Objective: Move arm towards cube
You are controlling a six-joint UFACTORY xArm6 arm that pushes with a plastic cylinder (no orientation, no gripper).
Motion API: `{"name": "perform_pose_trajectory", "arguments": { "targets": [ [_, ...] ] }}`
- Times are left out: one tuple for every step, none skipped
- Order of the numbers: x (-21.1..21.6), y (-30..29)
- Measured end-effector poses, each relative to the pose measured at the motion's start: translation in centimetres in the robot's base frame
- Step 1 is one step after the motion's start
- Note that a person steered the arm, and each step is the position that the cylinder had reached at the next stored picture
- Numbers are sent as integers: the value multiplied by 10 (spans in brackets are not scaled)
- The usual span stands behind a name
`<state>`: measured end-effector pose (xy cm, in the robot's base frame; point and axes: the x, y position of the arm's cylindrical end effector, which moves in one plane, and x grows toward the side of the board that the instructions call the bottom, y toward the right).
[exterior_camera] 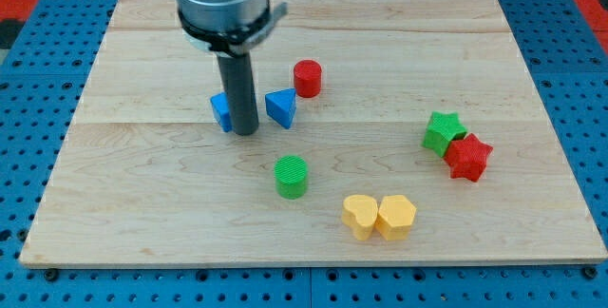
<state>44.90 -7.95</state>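
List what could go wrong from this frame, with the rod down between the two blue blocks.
1. My tip sits right against the blue cube, which the rod partly hides; further travel could shove it toward the view's left.
2. The blue triangular block lies close on the tip's other side, so a sideways correction may knock it toward the red cylinder.

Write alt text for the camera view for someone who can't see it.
A dark rod's tip rests between a blue cube and a blue triangular block on a wooden board. Around them lie a red cylinder, a green cylinder, touching green and red stars, and two touching yellow blocks.
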Motion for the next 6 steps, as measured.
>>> {"name": "perform_pose_trajectory", "arguments": {
  "targets": [
    [25, 15],
    [39, 40],
    [38, 38],
    [32, 37],
    [10, 35],
    [0, 22]
  ]
}}
